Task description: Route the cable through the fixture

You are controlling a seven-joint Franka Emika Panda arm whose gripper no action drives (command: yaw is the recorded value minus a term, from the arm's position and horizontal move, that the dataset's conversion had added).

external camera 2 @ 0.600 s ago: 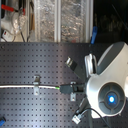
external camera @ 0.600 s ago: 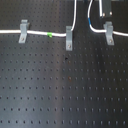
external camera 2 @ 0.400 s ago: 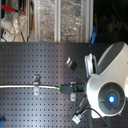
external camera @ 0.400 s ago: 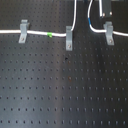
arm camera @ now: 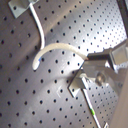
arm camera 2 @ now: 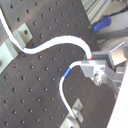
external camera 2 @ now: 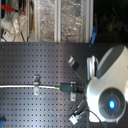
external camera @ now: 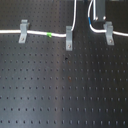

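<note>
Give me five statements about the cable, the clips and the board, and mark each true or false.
1. Three grey clips stand on the black perforated board in the first exterior view. True.
2. The cable is red. False: it is white.
3. A green band sits on the cable between the left clip and the middle clip in the first exterior view. True.
4. The clips lie flat. False: they stand upright.
5. The cable carries a blue band, seen in the second wrist view. True.

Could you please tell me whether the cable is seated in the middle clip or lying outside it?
Seated: in the first exterior view the cable runs into the forked top of the middle clip, green band just beside it.
</note>
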